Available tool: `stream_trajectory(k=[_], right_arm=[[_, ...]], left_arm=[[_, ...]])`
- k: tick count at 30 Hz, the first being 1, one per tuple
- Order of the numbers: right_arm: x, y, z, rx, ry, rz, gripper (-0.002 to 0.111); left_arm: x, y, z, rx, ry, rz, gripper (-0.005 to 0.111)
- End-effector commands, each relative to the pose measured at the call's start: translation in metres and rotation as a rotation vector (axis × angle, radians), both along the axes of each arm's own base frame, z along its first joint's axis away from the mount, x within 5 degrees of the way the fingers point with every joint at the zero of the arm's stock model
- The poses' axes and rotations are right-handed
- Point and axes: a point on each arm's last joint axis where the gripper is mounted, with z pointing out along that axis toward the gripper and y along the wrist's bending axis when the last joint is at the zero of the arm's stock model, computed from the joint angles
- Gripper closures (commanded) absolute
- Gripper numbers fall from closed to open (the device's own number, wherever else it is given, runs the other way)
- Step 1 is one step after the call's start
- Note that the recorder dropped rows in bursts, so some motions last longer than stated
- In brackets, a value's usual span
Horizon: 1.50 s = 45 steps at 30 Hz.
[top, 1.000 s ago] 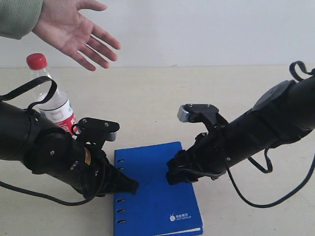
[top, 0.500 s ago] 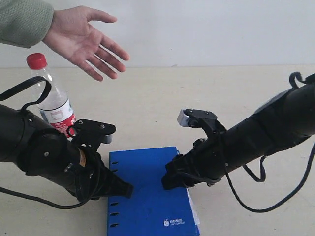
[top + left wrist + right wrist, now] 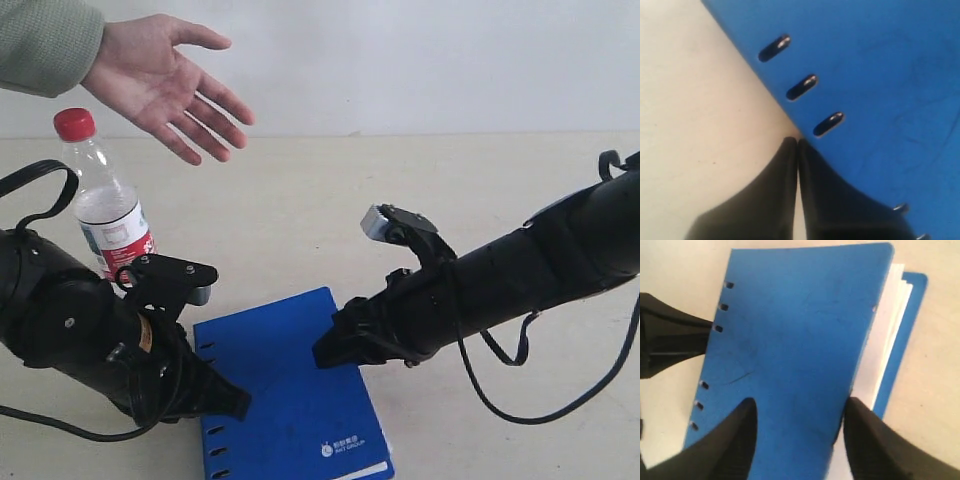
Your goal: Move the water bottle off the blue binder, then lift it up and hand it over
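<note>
water bottle (image 3: 105, 200), clear ribbed plastic with a red cap, stands on the table (image 3: 400, 200), off the thin blue binder (image 3: 290, 400). my left gripper (image 3: 798, 150), shut and empty, butts the spine as a stop. my right gripper (image 3: 797, 440), jaws apart, straddles the cover's free edge, gripping nothing.

The exterior camera looked from the near side across the table (image 3: 330, 190); both wrist cameras pointed down, close over the blue binder (image 3: 290, 400), seen in all three views.

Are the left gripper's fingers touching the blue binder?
Touching. The left wrist view shows the left gripper, fingers shut, tips meeting the blue binder at its slotted spine edge, with no gap visible.
</note>
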Motion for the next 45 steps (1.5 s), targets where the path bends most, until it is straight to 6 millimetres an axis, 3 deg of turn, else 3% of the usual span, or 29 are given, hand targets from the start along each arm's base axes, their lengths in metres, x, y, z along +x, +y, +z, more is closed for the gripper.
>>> stream_trajectory(k=[1,12,20,26,28,30,34,41,45], right_arm=[[-0.022,0.022,0.026,0.253,0.066,0.205,0.046],[-0.023,0.024,0.029,0.288,0.057,0.221,0.045],[-0.013,0.005,0.000,-0.095,0.089,0.058,0.055],[-0.012,0.003,-0.001,-0.113,0.076,0.053,0.056],[-0.011,0.000,-0.004,-0.164,0.073,0.054,0.063],[-0.011,-0.002,-0.006,-0.197,0.069,0.058,0.073],[-0.010,-0.003,-0.007,-0.207,0.047,0.061,0.109],[-0.007,-0.009,-0.011,-0.287,0.021,0.045,0.108],[-0.004,-0.011,-0.011,-0.306,0.009,0.007,0.108]], left_arm=[[0.008,-0.014,0.005,-0.111,-0.107,0.019,0.102],[0.012,-0.017,0.007,-0.144,-0.147,0.027,0.102],[0.012,-0.017,0.007,-0.145,-0.152,0.025,0.102],[0.013,-0.016,0.007,-0.137,-0.159,0.006,0.102],[0.013,-0.013,0.008,-0.117,-0.154,-0.019,0.102],[0.014,-0.007,0.010,-0.107,-0.147,-0.010,0.102],[0.012,0.020,0.015,-0.087,-0.151,0.036,0.102],[-0.006,0.076,0.022,-0.091,-0.205,0.186,0.102],[-0.012,0.084,0.026,-0.136,-0.281,0.227,0.102]])
